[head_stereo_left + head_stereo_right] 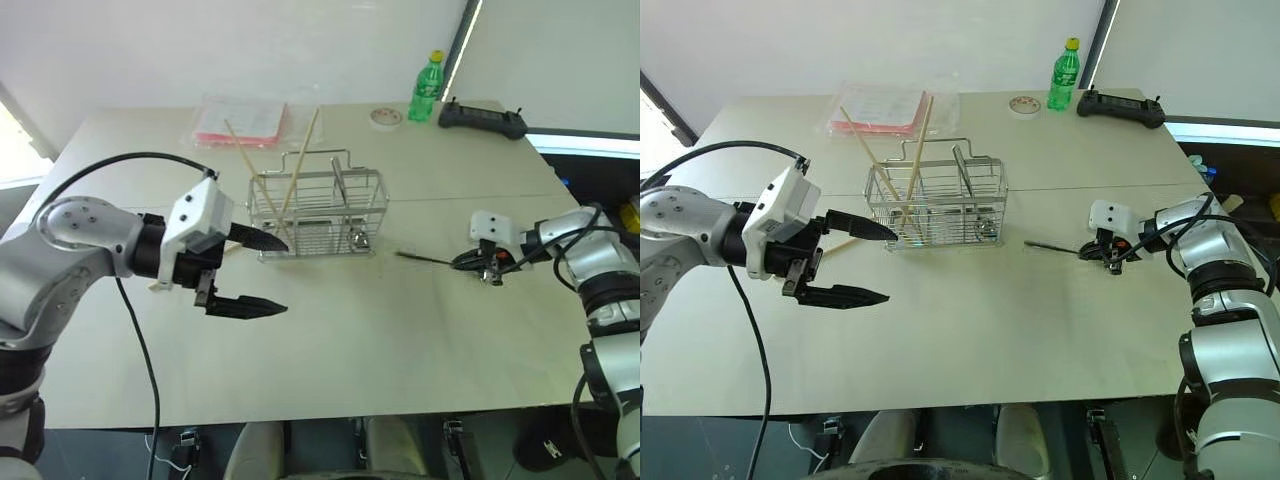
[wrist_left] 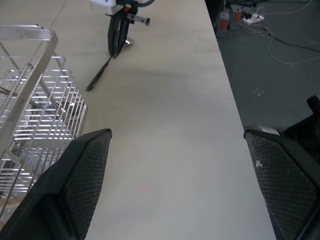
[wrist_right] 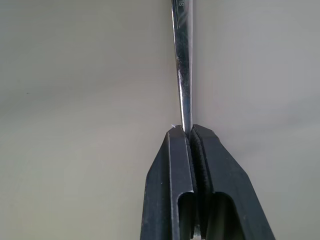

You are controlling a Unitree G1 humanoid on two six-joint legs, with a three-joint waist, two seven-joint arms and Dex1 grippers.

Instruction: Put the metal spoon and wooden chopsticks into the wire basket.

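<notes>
Pale tabletop (image 1: 400, 330) in the head view: wire basket (image 1: 320, 215) near the middle toward the far edge with two of the chopsticks (image 1: 297, 170) already leaning inside; left gripper (image 1: 262, 275) hangs wide apart just short of it, while the right gripper (image 1: 470, 262) sits low toward the right edge, pinched on the spoon (image 1: 425, 259), which lies flat on the table. Left wrist view: spoon handle (image 2: 100, 76) points at the basket. Right wrist view: fingers (image 3: 172, 170) are together on the thin, slick handle (image 3: 184, 65), so I judge it could pivot or slip out on the lift, or snag the basket's wires.
</notes>
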